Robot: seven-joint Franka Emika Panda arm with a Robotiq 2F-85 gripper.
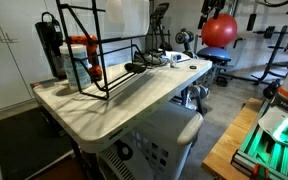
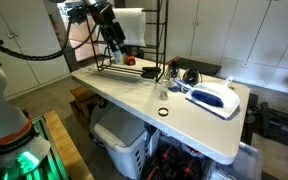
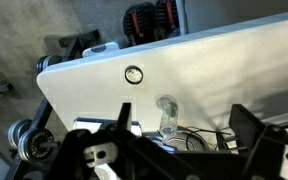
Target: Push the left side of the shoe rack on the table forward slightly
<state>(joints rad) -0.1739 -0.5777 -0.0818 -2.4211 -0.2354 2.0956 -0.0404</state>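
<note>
Gripper (image 2: 112, 43) hangs upper left in an exterior view, fingers spread wide in the wrist view. Below it the long table (image 1: 134, 105) carries the shoe rack (image 1: 102, 55) at frame left, its long axis lying along the tabletop, tall end upright; the gripper is well clear of the rack, not touching it.

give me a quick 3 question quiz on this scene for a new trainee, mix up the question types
1. True or false: the shoe rack stands on the floor.
2. Where does the small ring lie? A: on the table. B: on the rack. C: on the floor.
3. Fill in: in the wrist view, the jaws of the gripper stand ____.

Key: 1 false, it stands on the table. 2 A. 3 open.
</note>
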